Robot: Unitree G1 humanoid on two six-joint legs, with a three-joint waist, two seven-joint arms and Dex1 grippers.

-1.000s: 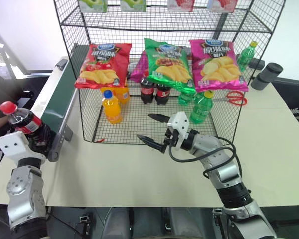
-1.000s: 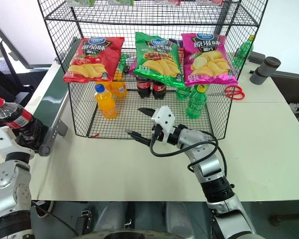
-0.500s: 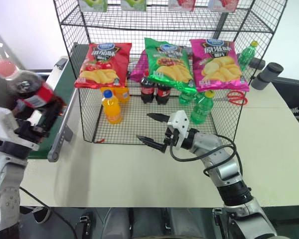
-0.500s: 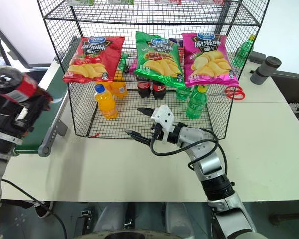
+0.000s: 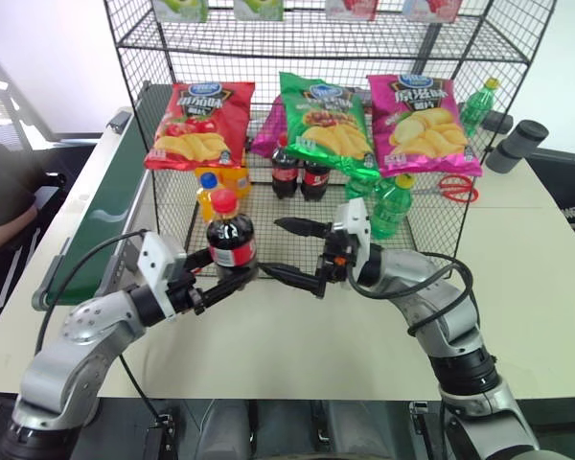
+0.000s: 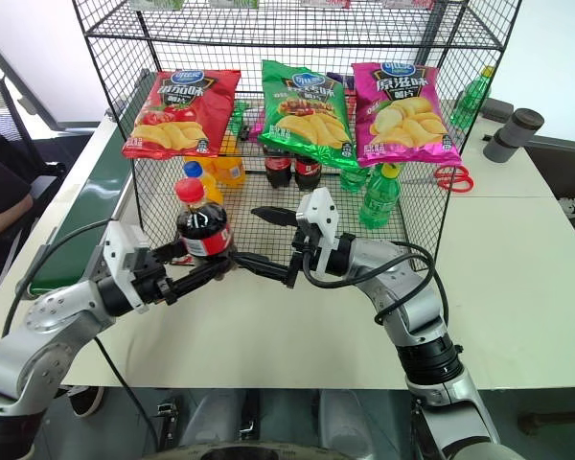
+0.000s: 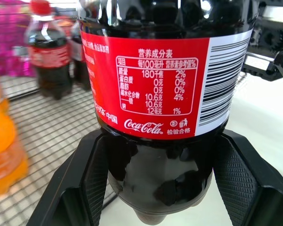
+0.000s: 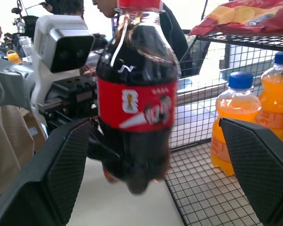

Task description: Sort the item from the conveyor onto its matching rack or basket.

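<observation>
Since the earlier frames, the cola bottle (image 5: 231,241) had been carried by the left end effector (image 5: 220,284) from beside the conveyor (image 5: 101,206) at the far left to the middle of the scene, just in front of the wire basket (image 5: 268,251). The bottle was held upright above the desk (image 5: 297,335), its lower body clamped between the left fingers (image 7: 87,179). The right end effector (image 5: 292,251) was spread wide, its two fingers reaching toward the bottle from the right, one high and one low, with nothing gripped. Inside the basket, an orange-drink bottle (image 5: 207,192) stood behind the held bottle, and two more colas (image 5: 298,172) stood farther back under the chip bags (image 5: 316,120).
</observation>
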